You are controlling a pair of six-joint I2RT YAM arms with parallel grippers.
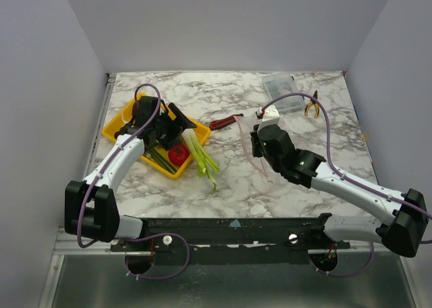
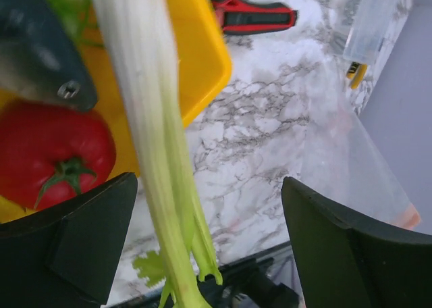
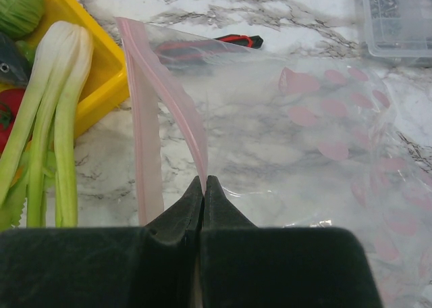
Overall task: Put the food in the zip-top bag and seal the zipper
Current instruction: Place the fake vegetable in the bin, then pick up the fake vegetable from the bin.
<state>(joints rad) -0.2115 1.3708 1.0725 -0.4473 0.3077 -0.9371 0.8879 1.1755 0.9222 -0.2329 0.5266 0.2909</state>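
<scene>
A yellow tray (image 1: pixel 113 127) was seen on the left part of the marble table (image 1: pixel 229 186), and several toy foods were kept in it. The long celery stalks (image 1: pixel 202 156) were laid over the near right edge of the tray, so that their leafy ends rested on the table. The red tomato (image 1: pixel 178 153) was placed in the near corner of the tray, just beside the stalks, and the grey fish (image 2: pixel 34 51) was seen beside it in the left wrist view.

The left gripper (image 1: pixel 162 122) was held over the tray. Its fingers (image 2: pixel 74 244) were spread wide on both sides of the celery stalks, and nothing was gripped between them.

The zip-top bag (image 1: pixel 251 142) was found near the middle of the table, to the right of the tray. It was clear, and pink spots were printed on it. The right gripper (image 3: pixel 204 186) was pressed fully together on the edge of the bag at its mouth, where the pink zipper (image 3: pixel 145 119) ran. The mouth was lifted and parted, and the two zipper strips were seen apart from each other.

A red-handled tool (image 1: pixel 225 123) was laid on the table between the tray and the bag, a little farther away. A clear compartment box (image 1: pixel 283 92) was placed at the far right, with small yellow-handled pliers (image 1: pixel 312 107) just beside it.
</scene>
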